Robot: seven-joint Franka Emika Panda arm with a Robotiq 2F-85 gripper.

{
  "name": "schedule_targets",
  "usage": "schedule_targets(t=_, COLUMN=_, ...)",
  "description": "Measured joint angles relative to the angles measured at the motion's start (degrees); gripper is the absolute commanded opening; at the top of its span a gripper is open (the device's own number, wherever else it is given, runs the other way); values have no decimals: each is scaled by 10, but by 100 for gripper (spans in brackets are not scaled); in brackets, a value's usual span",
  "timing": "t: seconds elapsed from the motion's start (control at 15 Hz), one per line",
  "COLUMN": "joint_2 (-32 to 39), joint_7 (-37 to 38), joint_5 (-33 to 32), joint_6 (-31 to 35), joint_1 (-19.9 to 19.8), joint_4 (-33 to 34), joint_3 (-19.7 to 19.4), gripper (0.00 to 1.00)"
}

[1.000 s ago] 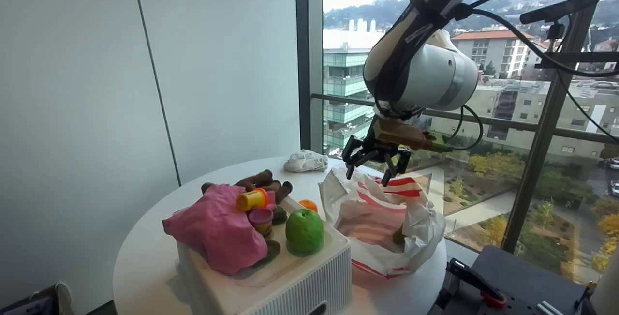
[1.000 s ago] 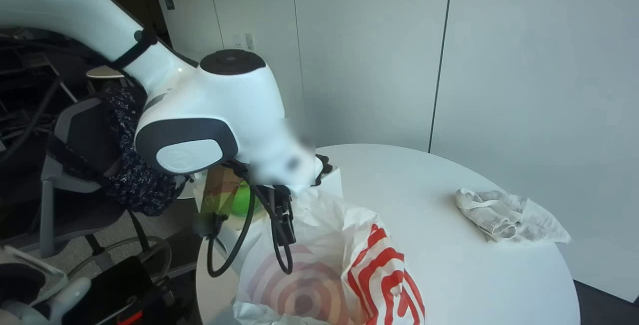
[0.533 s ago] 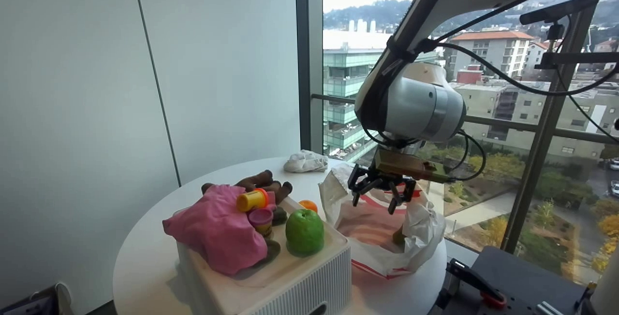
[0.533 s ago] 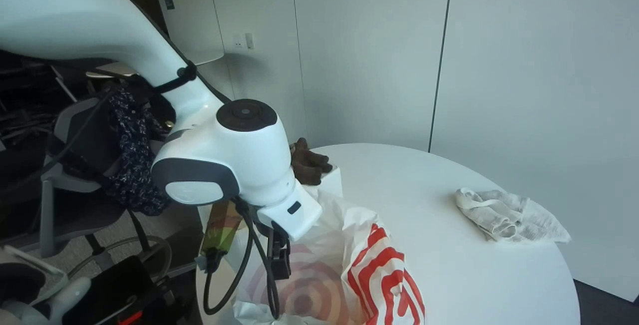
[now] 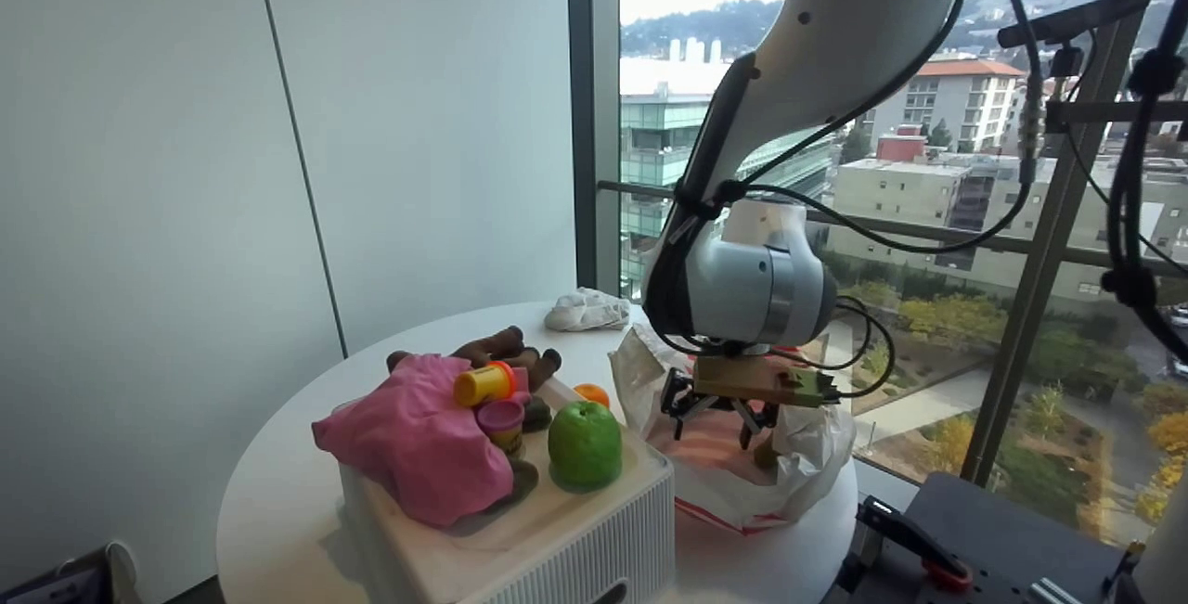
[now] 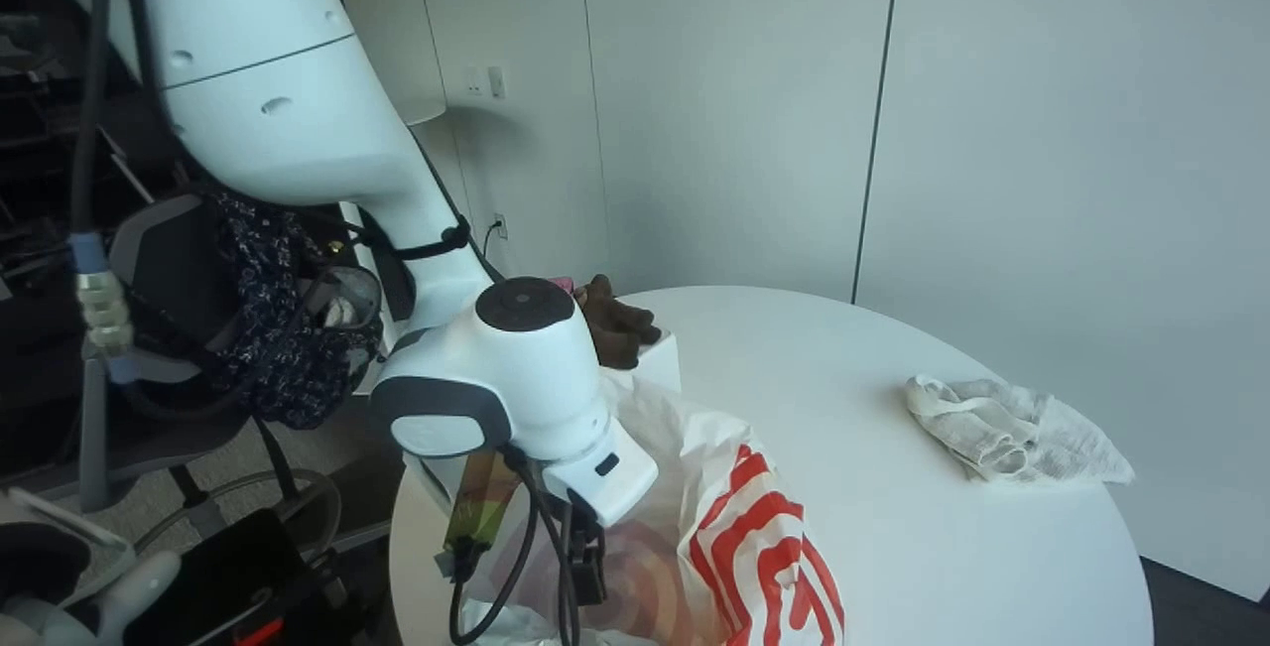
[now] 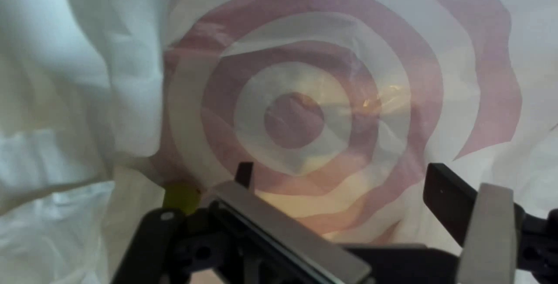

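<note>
Pincer [image 5: 712,439], red-striped bag [image 5: 719,470] beneath

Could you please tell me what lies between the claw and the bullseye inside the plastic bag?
A yellow-green object shows there: in the wrist view, it peeks out between the open claw's left finger and the edge of the bullseye.

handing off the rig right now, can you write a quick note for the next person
Gripper: open, holding nothing, pointing down at the open mouth of the white bag; how far in is unclear.
Things: a yellow-green object lies in the bag, partly hidden; a round green object sits on the white box.
Done: gripper brought to the bag.
Left: no grasp made; the yellow-green object is ungripped.
</note>
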Motion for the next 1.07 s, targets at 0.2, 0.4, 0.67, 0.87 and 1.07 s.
schedule_targets(t=0.2, joint_2=67, joint_7=23, joint_5=-22, joint_6=35, joint_1=9, joint_4=24, joint_3=-16, gripper=100)
schedule_targets(t=0.4, joint_2=107, joint_7=71, joint_5=-56, joint_6=60, joint_1=42, joint_4=28, joint_3=-66, gripper=100)
schedule_targets(t=0.67, joint_2=111, joint_7=101, joint_5=-54, joint_6=59, joint_1=100, joint_4=21, joint_3=-132, gripper=100)
schedule_targets(t=0.87, joint_2=106, joint_7=127, joint_5=-52, joint_6=59, joint_1=137, joint_4=9, joint_3=-168, gripper=100)
schedule_targets(t=1.07, joint_2=113, joint_7=148, joint_5=-52, joint_6=59, joint_1=189, joint_4=1, joint_3=-218, gripper=100)
